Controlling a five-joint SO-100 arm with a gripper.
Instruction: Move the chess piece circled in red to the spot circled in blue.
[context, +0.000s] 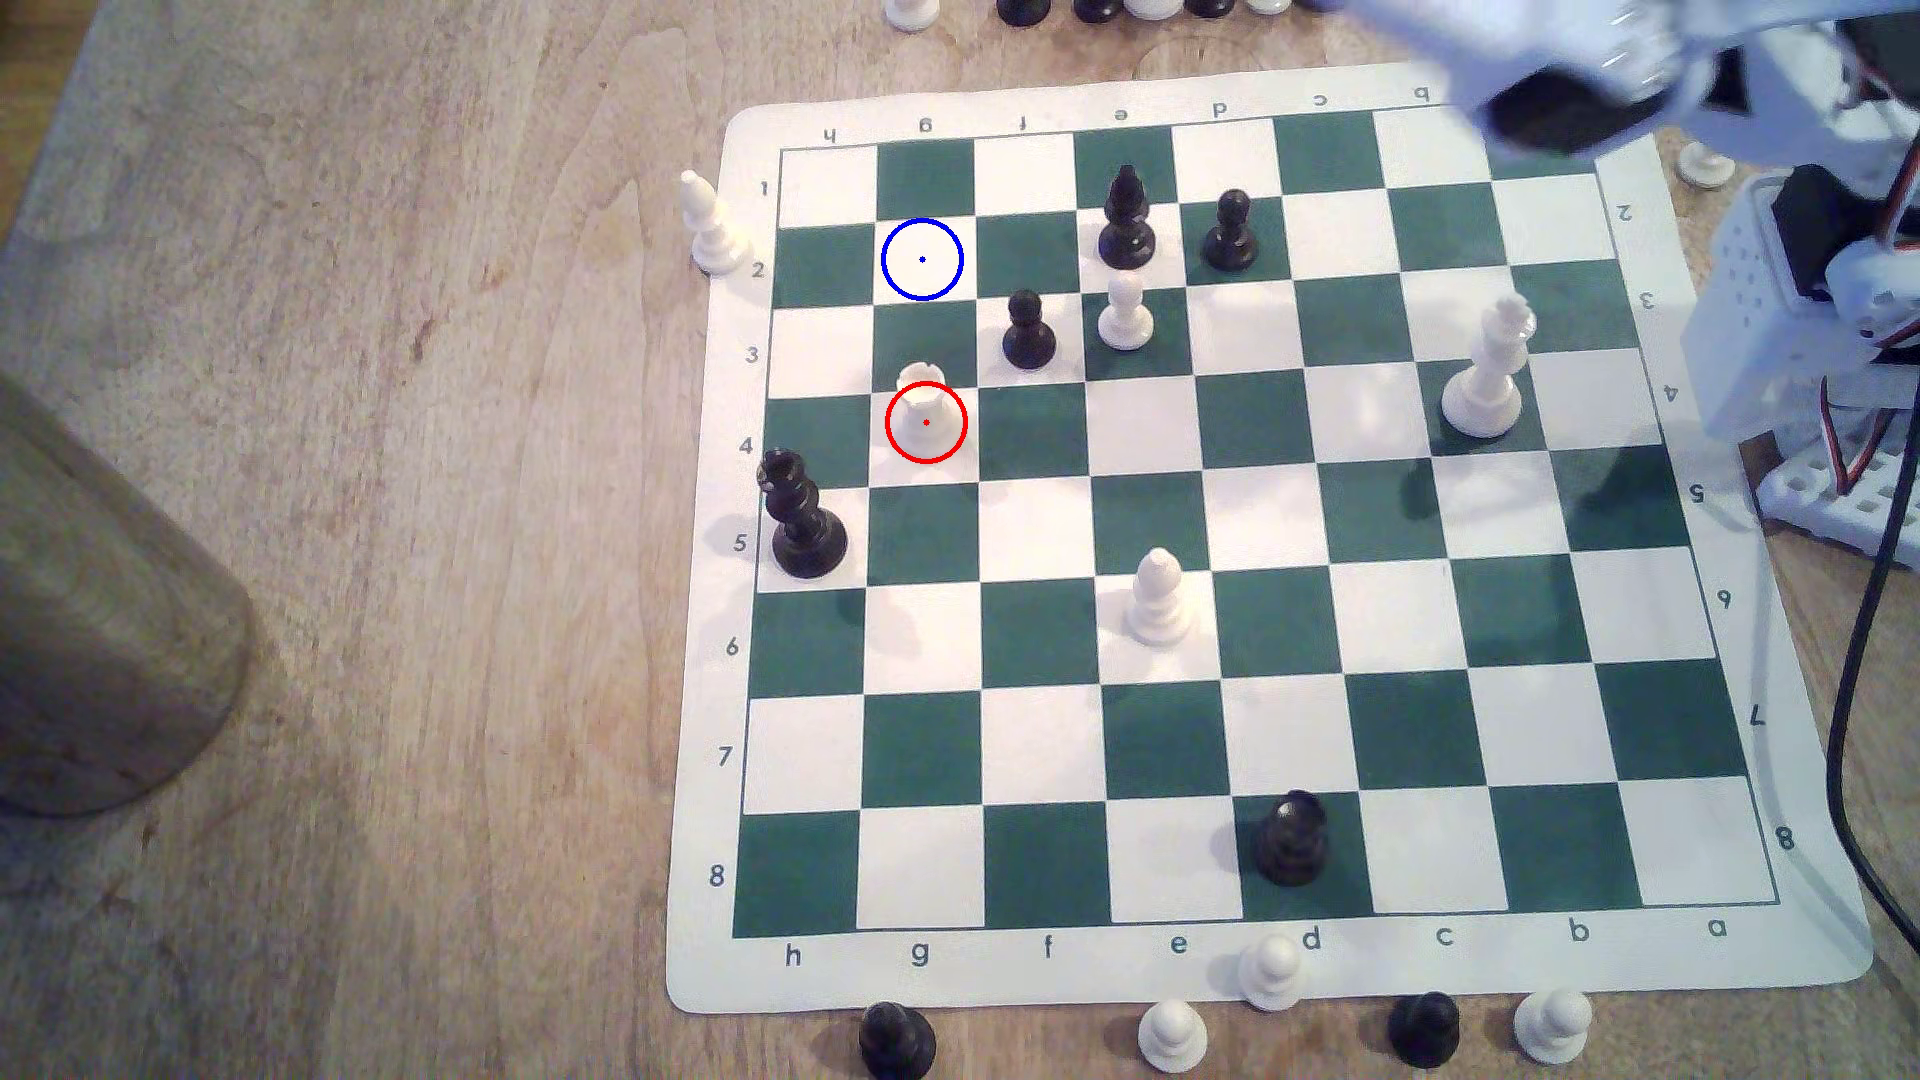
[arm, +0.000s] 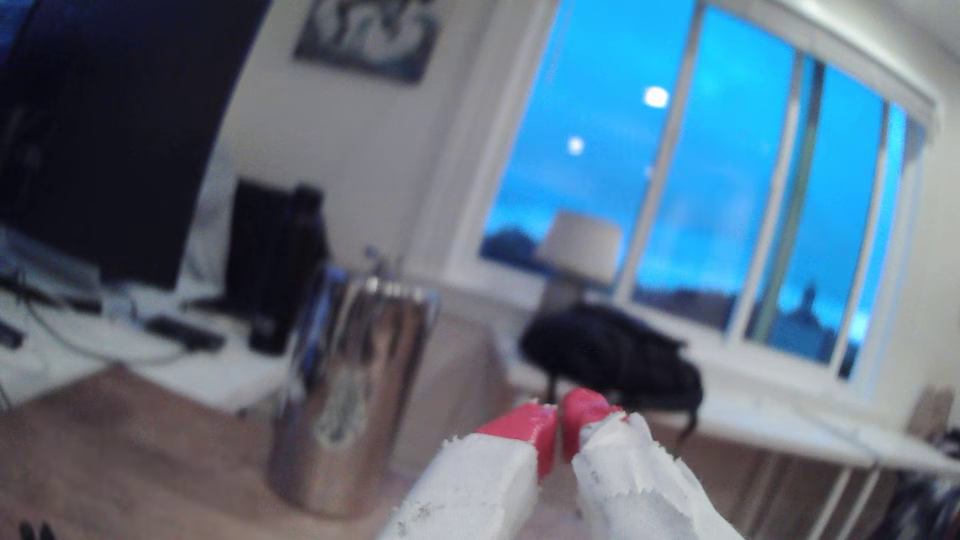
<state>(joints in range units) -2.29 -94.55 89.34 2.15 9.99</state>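
While the gripper (arm: 558, 415) hung high with its red tips pressed together and nothing between them, I saw the rook (context: 923, 407) on its red-ringed white square, two squares from the spot (context: 923, 260). I judged I should open wide, descend straight over it, and keep off the black pawn (context: 1029, 330) nearby.

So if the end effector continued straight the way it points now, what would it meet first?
Probably nothing close. In the wrist view the end effector, red tips together, points out across the room toward a black bag on a white table. A steel tumbler stands aside. Depth is unclear.
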